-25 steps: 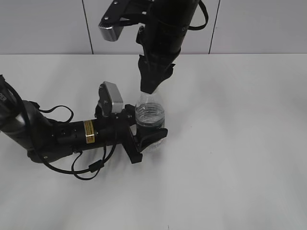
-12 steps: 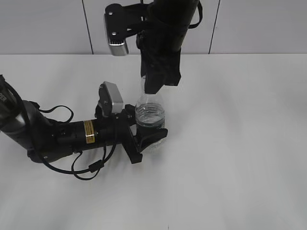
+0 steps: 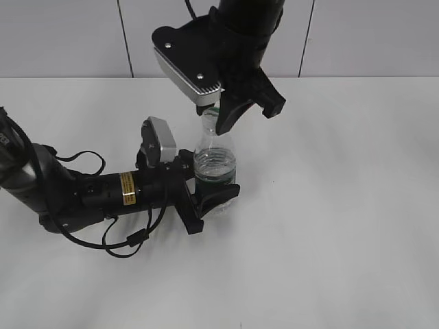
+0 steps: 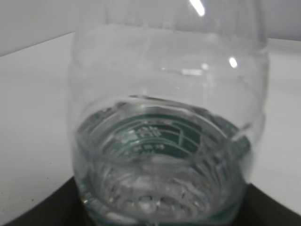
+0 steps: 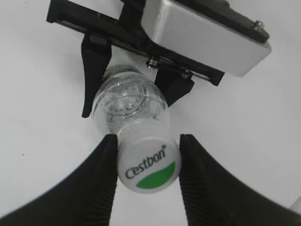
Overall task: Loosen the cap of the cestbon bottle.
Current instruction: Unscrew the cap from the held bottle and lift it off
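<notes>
Bottle stands upright on the white desk, roughly centre of the exterior view. My left hand comes in low from the left, lying along the desk, and its black fingers are clamped around the lower body of the bottle, pinching it at the label band. Left wrist view is filled by the clear bottle wall up close; green label with white lettering shows through the plastic but it's distorted, can't read it. My right hand comes down from above, over the bottle top. In the right wrist view its two black fingers sit either side of the cap, both touching or just about touching its rim; looks like a light pinch on the cap, though I can't tell how firm. Cap is white, sits on the neck, top reads "Cestbon" in dark green with a green leaf-shaped patch below the word. In the exterior view the cap is mostly hidden behind the right hand and its silver wrist camera, only a sliver of white and green shows. A yellow sticker is on my left forearm, text too small to read. A black cable loops on the desk under that arm.
</notes>
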